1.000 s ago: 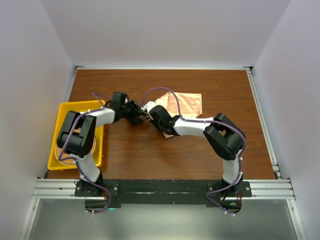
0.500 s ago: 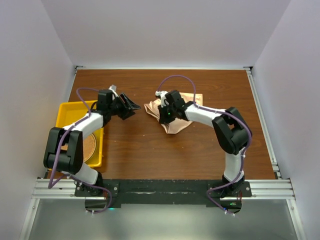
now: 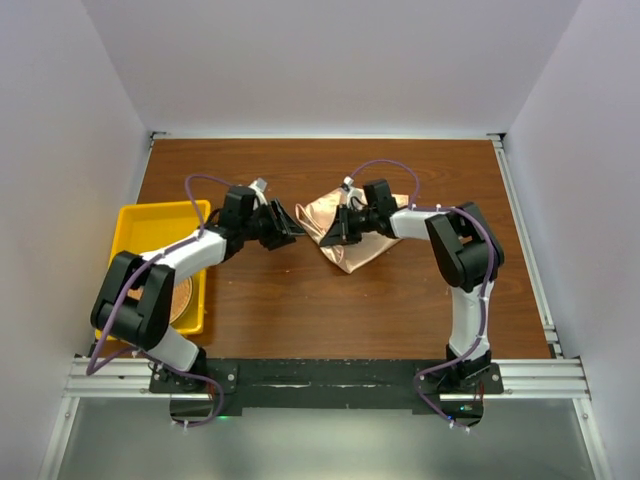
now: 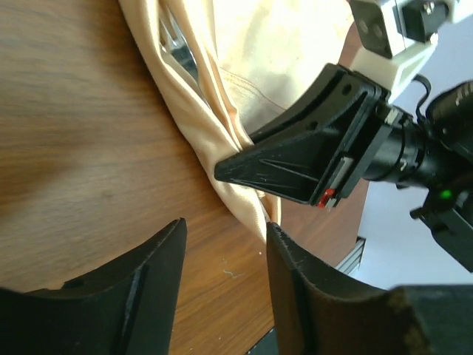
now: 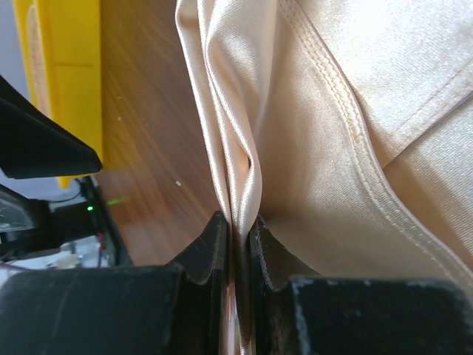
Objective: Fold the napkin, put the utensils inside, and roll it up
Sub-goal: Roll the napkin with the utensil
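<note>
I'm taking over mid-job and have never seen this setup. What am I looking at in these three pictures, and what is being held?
Two robot arms are bolted at the near edge of a wooden table. The overhead picture looks down from behind them; the other two come from a camera on each wrist. The right gripper is shut on a fold of the peach napkin, which is bunched up. The left gripper is open, holds nothing, and points at that fold. At the left stands a yellow tray with a round woven mat in it. I cannot make out any cutlery.
</note>
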Controlling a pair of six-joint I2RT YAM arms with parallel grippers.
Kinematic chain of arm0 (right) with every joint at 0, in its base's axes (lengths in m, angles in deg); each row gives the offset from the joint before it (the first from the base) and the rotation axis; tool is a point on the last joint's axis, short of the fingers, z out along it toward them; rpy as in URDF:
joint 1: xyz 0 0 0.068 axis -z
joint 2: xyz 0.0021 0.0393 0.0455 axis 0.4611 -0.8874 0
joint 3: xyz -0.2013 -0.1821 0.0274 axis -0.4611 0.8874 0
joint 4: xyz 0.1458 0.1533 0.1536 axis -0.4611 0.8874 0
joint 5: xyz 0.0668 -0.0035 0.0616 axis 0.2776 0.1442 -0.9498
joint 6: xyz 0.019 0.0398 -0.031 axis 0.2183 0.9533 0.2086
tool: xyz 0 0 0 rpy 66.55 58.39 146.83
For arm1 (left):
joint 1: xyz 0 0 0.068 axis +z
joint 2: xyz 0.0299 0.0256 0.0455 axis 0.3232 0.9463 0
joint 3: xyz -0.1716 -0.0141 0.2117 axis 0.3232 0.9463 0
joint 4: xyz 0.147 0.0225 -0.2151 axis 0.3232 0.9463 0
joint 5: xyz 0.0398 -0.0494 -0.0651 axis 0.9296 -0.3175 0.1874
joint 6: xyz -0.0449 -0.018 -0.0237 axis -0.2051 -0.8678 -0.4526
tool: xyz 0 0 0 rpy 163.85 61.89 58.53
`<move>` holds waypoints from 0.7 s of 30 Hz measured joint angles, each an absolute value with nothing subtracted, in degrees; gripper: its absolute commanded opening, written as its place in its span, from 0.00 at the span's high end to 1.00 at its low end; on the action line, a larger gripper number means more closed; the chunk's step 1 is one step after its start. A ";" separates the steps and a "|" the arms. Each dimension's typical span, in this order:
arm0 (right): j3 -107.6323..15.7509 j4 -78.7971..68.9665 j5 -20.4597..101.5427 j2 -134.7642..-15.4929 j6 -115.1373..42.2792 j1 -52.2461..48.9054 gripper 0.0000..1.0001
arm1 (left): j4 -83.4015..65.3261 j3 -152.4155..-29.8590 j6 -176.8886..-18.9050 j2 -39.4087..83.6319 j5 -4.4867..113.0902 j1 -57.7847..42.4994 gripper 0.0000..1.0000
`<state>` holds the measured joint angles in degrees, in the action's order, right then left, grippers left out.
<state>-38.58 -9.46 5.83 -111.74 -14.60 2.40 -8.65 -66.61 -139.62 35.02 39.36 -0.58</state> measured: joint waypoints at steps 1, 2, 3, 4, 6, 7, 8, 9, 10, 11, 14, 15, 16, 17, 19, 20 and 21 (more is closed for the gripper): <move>-37.48 -11.07 4.59 -111.74 -13.49 2.97 1.00 | -8.98 -66.85 -139.62 35.54 39.34 -1.33 0.53; -36.46 -12.47 3.50 -111.74 -12.70 3.53 1.00 | -9.35 -67.11 -139.62 36.24 39.34 -1.96 0.54; -35.78 -13.30 2.91 -111.74 -12.33 3.95 1.00 | -9.66 -67.30 -139.62 36.90 39.32 -2.31 0.54; -35.04 -14.31 2.08 -111.74 -12.02 4.41 1.00 | -9.85 -67.50 -139.64 37.60 39.34 -2.55 0.55; -33.22 -16.71 1.00 -111.71 -11.50 5.13 1.00 | -9.98 -67.89 -139.64 39.00 39.36 -2.62 0.57; -32.33 -17.74 0.55 -111.71 -11.28 5.41 1.00 | -10.00 -68.16 -139.64 39.56 39.36 -2.60 0.58; -31.56 -18.57 0.33 -111.71 -11.19 5.52 1.00 | -9.98 -68.59 -139.64 40.33 39.36 -2.60 0.59; -30.47 -19.84 0.09 -111.63 -11.10 5.70 1.00 | -10.03 -69.23 -139.64 41.18 39.36 -2.60 0.62; -29.27 -21.02 -0.31 -111.58 -10.91 5.81 1.00 | -9.98 -70.12 -139.64 42.17 39.32 -2.60 0.63; -28.63 -21.72 -0.72 -111.54 -10.62 5.92 1.00 | -10.05 -70.87 -139.64 43.00 39.32 -2.60 0.66; -27.52 -23.60 -1.25 -111.50 -9.79 6.57 1.00 | -10.40 -73.71 -139.64 46.03 38.86 -2.60 0.74; -27.15 -24.14 -1.31 -111.50 -9.42 6.83 1.00 | -10.55 -74.45 -139.59 46.89 38.68 -2.62 0.78; -26.88 -24.43 -1.49 -111.50 -9.11 7.05 1.00 | -10.73 -75.20 -139.55 47.74 38.51 -2.62 0.80; -26.71 -24.58 -1.68 -111.50 -8.83 7.38 1.00 | -11.05 -75.98 -139.57 48.81 38.16 -2.62 0.83; -26.66 -23.95 -1.92 -111.52 -8.96 8.08 1.00 | -12.74 -76.73 -139.72 50.49 37.18 -2.62 0.89; -26.84 -23.23 -2.03 -111.54 -9.18 8.43 1.00 | -13.79 -76.75 -139.88 51.13 36.61 -2.62 0.90; -27.12 -22.46 -2.19 -111.63 -9.55 8.65 1.00 | -14.90 -76.75 -140.10 51.72 35.95 -2.62 0.94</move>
